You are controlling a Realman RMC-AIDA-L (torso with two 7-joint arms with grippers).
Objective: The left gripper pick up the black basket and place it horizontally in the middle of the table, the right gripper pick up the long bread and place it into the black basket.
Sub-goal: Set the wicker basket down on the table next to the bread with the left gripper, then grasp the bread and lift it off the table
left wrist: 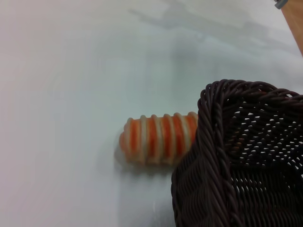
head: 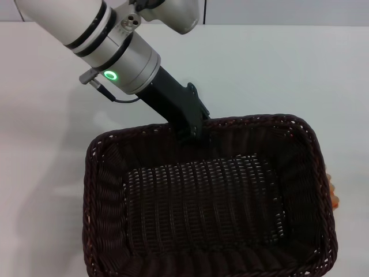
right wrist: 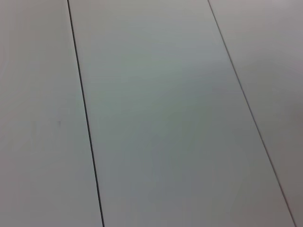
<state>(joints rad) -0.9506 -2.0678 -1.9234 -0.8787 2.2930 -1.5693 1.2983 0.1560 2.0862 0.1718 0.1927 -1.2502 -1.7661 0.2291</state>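
Observation:
The black basket (head: 202, 208) fills the lower head view, its opening facing up. My left gripper (head: 193, 131) reaches down from the upper left and is shut on the middle of the basket's far rim. The long bread (head: 333, 193) shows only as an orange sliver past the basket's right side. In the left wrist view the bread (left wrist: 158, 138) lies on the white table (left wrist: 71, 94) right beside a corner of the basket (left wrist: 246, 161), partly hidden by it. My right gripper is out of view.
White table (head: 46, 127) lies open to the left of and behind the basket. The right wrist view shows only pale flat panels (right wrist: 156, 118) with thin dark seams. A brown edge (left wrist: 294, 23) shows at a corner of the left wrist view.

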